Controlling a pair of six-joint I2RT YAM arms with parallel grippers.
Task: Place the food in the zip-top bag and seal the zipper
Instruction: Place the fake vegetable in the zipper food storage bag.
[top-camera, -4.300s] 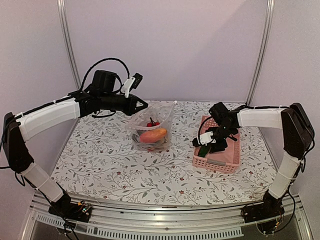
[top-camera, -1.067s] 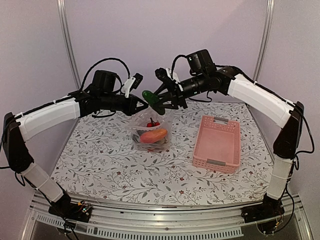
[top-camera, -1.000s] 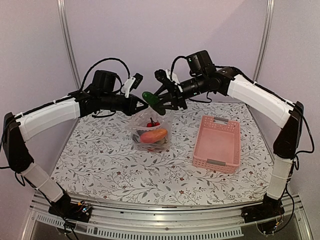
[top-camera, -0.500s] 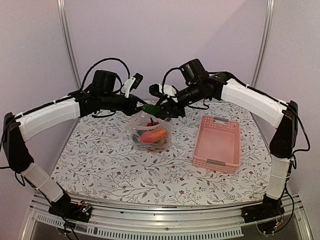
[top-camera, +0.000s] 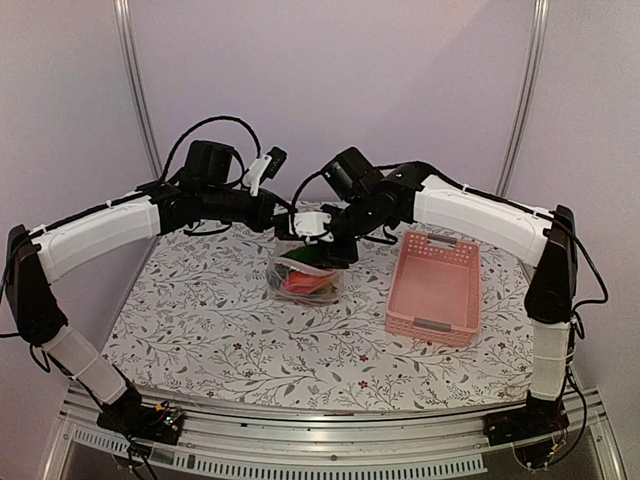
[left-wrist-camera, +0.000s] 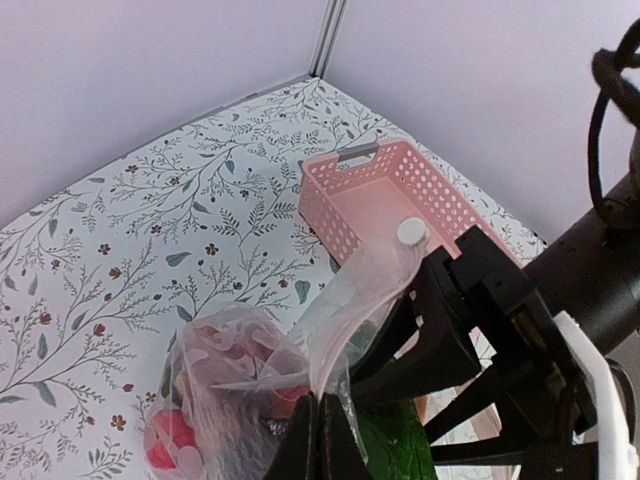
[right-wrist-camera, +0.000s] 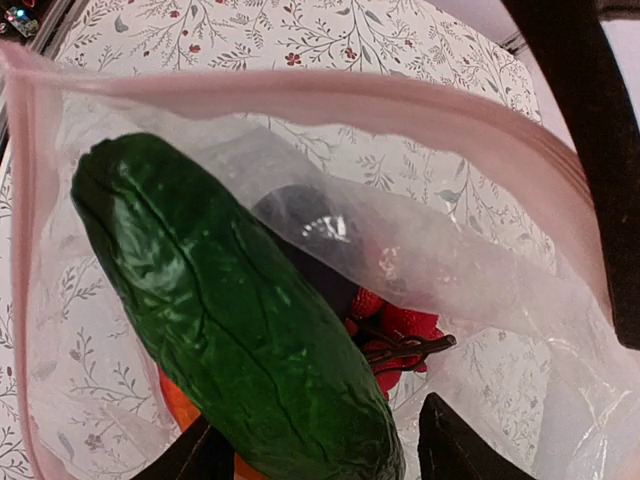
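Floral worktop (top-camera: 200, 320): our left jaws clamp the zip-top bag (left-wrist-camera: 240, 360) at its rim; our right jaws stand parted around the green cucumber (right-wrist-camera: 230, 320) inside.

Losing the lower end of the cucumber (right-wrist-camera: 230, 320) past the right wrist view's bottom edge; not resolving the hold of the right gripper (right-wrist-camera: 320, 435) on it. Catching only a sliver of eggplant (right-wrist-camera: 300, 228) behind. Overhead, finding the mouth of the zip-top bag (top-camera: 300, 280) blocked.

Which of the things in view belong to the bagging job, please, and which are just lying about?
Job in hand: zip-top bag, cucumber, orange pepper, red fruits.
Lying about: pink basket.
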